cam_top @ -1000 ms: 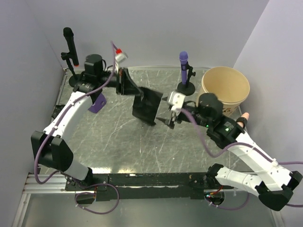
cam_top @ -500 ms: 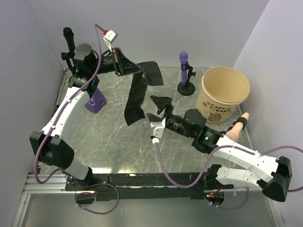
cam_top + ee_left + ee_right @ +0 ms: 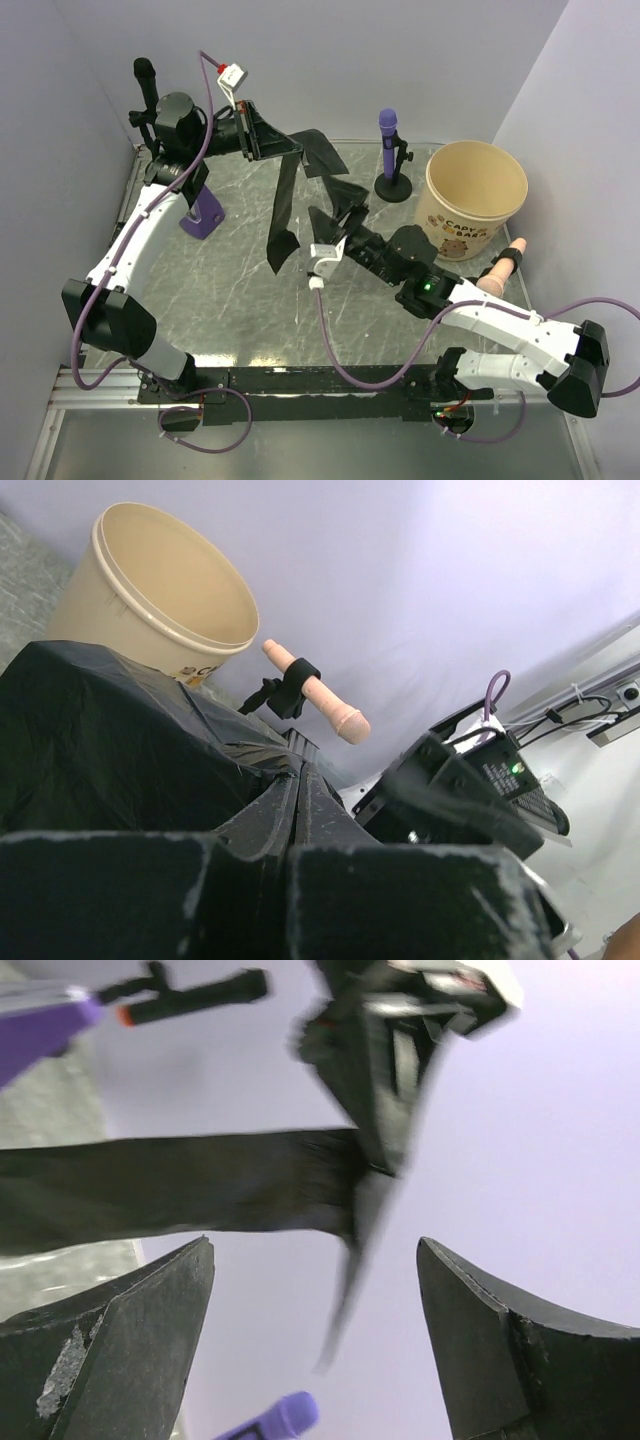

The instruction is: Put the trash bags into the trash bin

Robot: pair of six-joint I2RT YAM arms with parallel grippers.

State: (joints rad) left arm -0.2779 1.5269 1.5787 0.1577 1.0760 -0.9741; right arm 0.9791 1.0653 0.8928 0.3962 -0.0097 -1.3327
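A glossy black trash bag point(image 3: 284, 205) hangs from my left gripper point(image 3: 268, 143), which is shut on its top edge and holds it high over the back left of the table. One strip droops to the table and a fold point(image 3: 322, 152) trails right. In the left wrist view the bag point(image 3: 120, 740) fills the lower left beside my shut gripper point(image 3: 298, 772). My right gripper point(image 3: 335, 212) is open, just right of the hanging bag and below the fold. Its view shows the bag point(image 3: 170, 1190) above the spread gripper point(image 3: 315, 1250). The tan trash bin point(image 3: 455, 235) stands back right, also in the left wrist view point(image 3: 95, 610).
A black microphone point(image 3: 146, 85) on a stand is at the back left, with a purple object point(image 3: 205, 212) near it. A purple microphone point(image 3: 387, 130) on a round base stands left of the bin. A tan microphone point(image 3: 502, 268) sits right of the bin. Walls close in on both sides.
My left gripper has lifted the bag up and back, so it now hangs unfolded. My right arm has swung left and reached up under the bag's right fold.
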